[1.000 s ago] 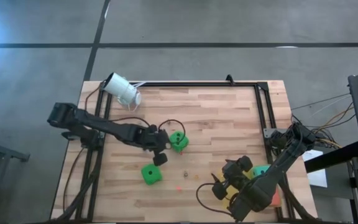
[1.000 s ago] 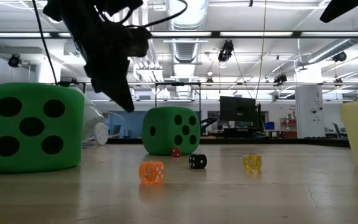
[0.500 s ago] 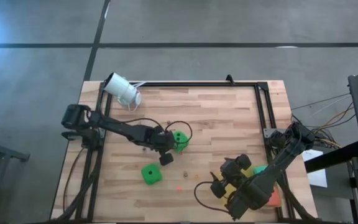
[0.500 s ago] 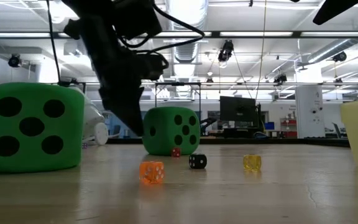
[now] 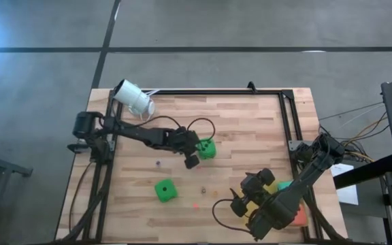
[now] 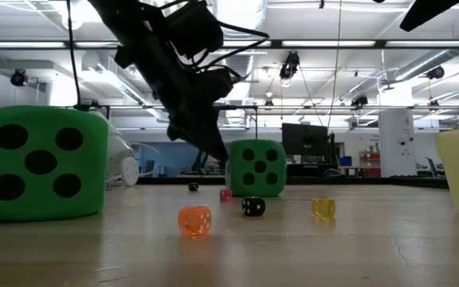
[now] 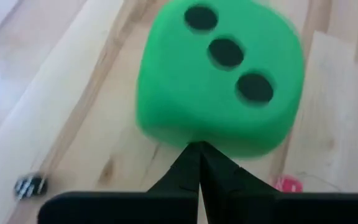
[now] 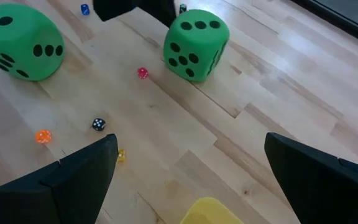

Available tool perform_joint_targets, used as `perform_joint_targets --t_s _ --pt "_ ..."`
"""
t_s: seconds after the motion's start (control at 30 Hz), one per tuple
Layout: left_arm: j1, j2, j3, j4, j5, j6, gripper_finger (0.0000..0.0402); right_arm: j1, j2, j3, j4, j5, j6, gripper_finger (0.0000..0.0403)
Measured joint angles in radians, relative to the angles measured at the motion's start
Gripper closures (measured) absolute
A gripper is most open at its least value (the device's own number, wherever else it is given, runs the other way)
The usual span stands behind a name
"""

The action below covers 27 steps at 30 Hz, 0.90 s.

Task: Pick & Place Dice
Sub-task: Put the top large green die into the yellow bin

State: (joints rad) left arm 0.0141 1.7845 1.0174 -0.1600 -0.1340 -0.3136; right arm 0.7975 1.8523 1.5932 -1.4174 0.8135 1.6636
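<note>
The left pincer [image 5: 191, 161], fingers pressed together, sits just beside the green die [image 5: 207, 148], tips touching it.

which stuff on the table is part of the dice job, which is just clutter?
Job:
- green die by the left gripper
- second green die
- teal container, half under the right arm
- left gripper, shut
- right gripper, open
- tiny dice: orange, black, yellow

Clutter:
- white cup
</note>
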Motion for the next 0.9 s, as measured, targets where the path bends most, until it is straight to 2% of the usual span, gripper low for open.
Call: perform_joint_targets --t_s 0.4,0.57,0.7,0.9 --pt "0.025 0.018 0.000 0.184 0.004 0.030 0.0396 0.000 0.000 0.000 0.003 0.000 -0.001 0.0003" --pt "0.034 0.006 -0.001 0.117 -0.004 0.027 0.0396 0.000 0.000 0.000 0.004 0.000 -0.007 0.0003" --pt "0.040 -0.016 -0.001 0.034 -0.004 -0.045 0.0396 0.000 0.000 0.000 0.009 -0.002 -0.023 0.0003" --pt "0.039 0.004 -0.002 0.073 -0.004 -0.103 0.0396 0.000 0.000 0.000 0.013 -0.002 -0.026 0.0003"
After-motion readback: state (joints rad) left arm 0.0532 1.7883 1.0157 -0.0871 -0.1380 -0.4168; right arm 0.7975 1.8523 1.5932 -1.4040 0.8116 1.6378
